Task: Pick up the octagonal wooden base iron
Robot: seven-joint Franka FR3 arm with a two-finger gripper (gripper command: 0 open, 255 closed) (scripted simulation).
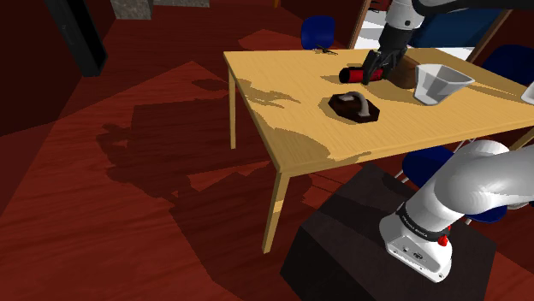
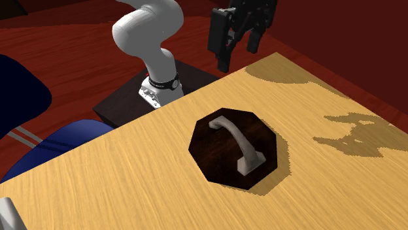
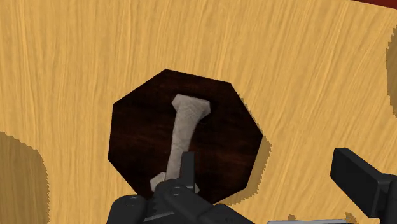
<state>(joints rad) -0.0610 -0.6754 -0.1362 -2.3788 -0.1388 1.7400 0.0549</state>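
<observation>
A dark brown octagonal wooden base iron (image 1: pixel 353 106) with a pale grey arched handle (image 2: pixel 238 144) lies flat on the light wooden table (image 1: pixel 282 111). It sits near a corner of the table, set in from the edge that faces the robot's dark box stand (image 1: pixel 342 248). The handle runs across the octagon and is fixed at both ends.

The black two-finger end effector (image 1: pixel 373 70) hangs in the air above the table, clear of the iron and touching nothing. Its fingers (image 3: pixel 187 167) stand well apart, so it is released and holds nothing. Looking down along the hand, one finger lines up over the near end of the handle, while the other hangs over bare table beside the base.

Toward the far edge, just beyond the iron, a red and black cylinder (image 1: pixel 351 76) lies on its side. A pale grey cup (image 1: pixel 440 83) stands near it, further along the table. Blue chairs (image 1: pixel 318 30) stand around the table on a dark red floor (image 1: pixel 128 214).
</observation>
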